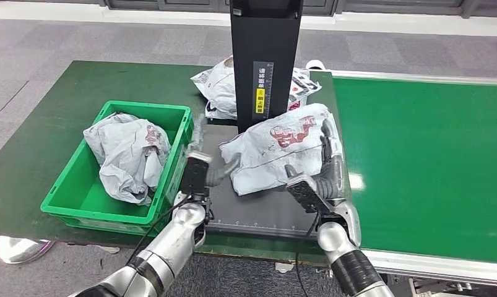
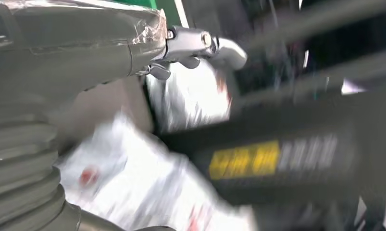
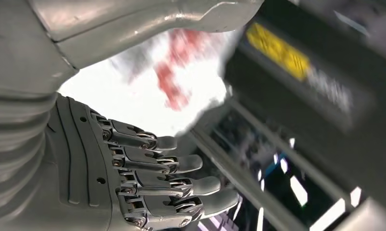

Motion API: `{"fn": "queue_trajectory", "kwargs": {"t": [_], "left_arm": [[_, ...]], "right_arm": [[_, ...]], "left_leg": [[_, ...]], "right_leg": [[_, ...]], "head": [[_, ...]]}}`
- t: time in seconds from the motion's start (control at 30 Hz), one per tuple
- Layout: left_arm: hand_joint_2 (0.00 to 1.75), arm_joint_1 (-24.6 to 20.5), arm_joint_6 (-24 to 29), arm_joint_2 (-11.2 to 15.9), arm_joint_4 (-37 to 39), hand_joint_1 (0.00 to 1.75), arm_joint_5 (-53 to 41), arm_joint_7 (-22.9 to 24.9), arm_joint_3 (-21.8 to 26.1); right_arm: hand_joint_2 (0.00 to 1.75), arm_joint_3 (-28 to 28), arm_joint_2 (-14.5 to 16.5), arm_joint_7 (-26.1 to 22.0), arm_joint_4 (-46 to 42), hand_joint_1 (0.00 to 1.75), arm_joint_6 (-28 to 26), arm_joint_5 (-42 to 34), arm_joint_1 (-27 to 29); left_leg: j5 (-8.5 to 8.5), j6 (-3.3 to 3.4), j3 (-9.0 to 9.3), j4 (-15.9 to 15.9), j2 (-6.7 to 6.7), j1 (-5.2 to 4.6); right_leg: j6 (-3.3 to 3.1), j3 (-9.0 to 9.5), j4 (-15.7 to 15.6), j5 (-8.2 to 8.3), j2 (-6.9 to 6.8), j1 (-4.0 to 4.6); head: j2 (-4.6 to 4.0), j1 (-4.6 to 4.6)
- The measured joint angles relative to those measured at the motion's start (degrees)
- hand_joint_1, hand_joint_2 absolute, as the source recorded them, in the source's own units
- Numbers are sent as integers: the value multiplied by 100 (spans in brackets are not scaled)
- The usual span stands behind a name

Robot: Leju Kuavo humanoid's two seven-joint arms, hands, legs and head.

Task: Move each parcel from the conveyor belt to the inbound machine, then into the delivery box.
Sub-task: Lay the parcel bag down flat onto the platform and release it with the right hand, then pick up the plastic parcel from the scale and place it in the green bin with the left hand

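White parcel with red print lying on the black plate of the inbound machine, just in front of the machine's upright column. Long axis running slantwise, from the low near-left corner up toward the far right. Right hand open along the parcel's right edge, fingers clear of the bag, thumb under the near edge: judged not a hold, and plainly the nearer hand. Left hand just left of the parcel's near-left corner, blurred; open or closed, cannot tell. Green delivery box lying left of the plate, one crumpled grey parcel already inside. Further white parcels behind the column. Yellow label and white characters on the column, too small to read. Green conveyor belt to the right.
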Motion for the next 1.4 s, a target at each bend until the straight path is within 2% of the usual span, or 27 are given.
{"fn": "queue_trajectory", "kwargs": {"t": [0.17,0.23,0.4,0.5,0.63,0.7,0.73,0.83,0.87,0.97,1.03,1.27,1.4], "left_arm": [[175,-292,326,-90,831,0,-1465,1097,-685],[175,-402,362,-98,1099,0,-1863,1522,-961],[175,-611,248,-100,1488,0,-2250,2141,-1391],[175,-719,-125,-96,1672,0,-2573,2727,-1584],[175,-903,-1314,-52,1891,0,-3229,3671,-1896],[175,-1023,-1729,-33,1949,0,-3412,3865,-2056],[175,-1071,-1817,-27,1971,10,-3451,3904,-2117],[175,-1149,-1955,-16,2024,140,-3507,3955,-2243],[175,-1175,-2065,-12,2041,175,-3544,3985,-2278],[175,-1260,-2445,8,2083,175,-3721,4142,-2355],[175,-1300,-2474,32,2102,175,-3863,4270,-2393],[175,-1398,-2223,117,2127,175,-4110,4444,-2413],[175,-1391,-1682,143,2136,175,-4255,4500,-2412]], "right_arm": [[175,-186,-2,-556,-249,0,-101,-571,121],[175,-194,-2,-607,-362,0,-87,-653,163],[175,-194,-1,-630,-545,0,-38,-740,200],[175,-189,1,-663,-700,0,43,-851,235],[175,-132,8,-605,-921,0,258,-965,261],[175,-105,20,-590,-976,0,325,-988,255],[175,-92,28,-587,-996,0,340,-993,253],[175,-60,48,-585,-1037,0,373,-999,251],[175,-52,51,-584,-1045,0,395,-999,251],[175,-25,60,-537,-1083,0,482,-975,249],[175,0,68,-457,-1155,0,534,-935,257],[175,18,72,-311,-1440,0,636,-877,328],[175,18,72,-291,-1575,0,694,-871,413]], "left_leg": [[0,0,2,1,7,-1],[1,-1,2,0,6,0],[2,-3,1,-2,6,3],[2,-3,-1,-2,6,3],[2,-3,-1,-2,1,2],[2,-2,3,-2,-5,2],[2,-2,5,-3,-7,2],[2,-2,9,-3,-6,2],[2,-2,10,-3,-6,2],[3,-2,19,-4,-7,2],[4,-3,25,-4,-5,2],[10,-12,32,-4,2,3],[11,-14,31,-4,2,5]], "right_leg": [[1,-3,0,4,12,0],[1,-3,0,4,12,1],[0,-4,1,4,12,4],[0,-3,1,4,10,3],[0,2,1,3,4,2],[0,9,1,2,-5,2],[-1,12,1,1,-8,2],[-1,16,1,2,-8,2],[-1,18,1,2,-9,2],[-1,29,1,2,-15,3],[-3,31,1,3,-14,3],[-11,30,1,9,-1,8],[-14,27,2,11,1,10]], "head": [[0,0],[0,-1],[0,-1],[0,-1],[0,-1],[0,-1],[0,-1],[0,-1],[0,-1],[0,-1],[0,-1],[0,-1],[0,-1]]}}
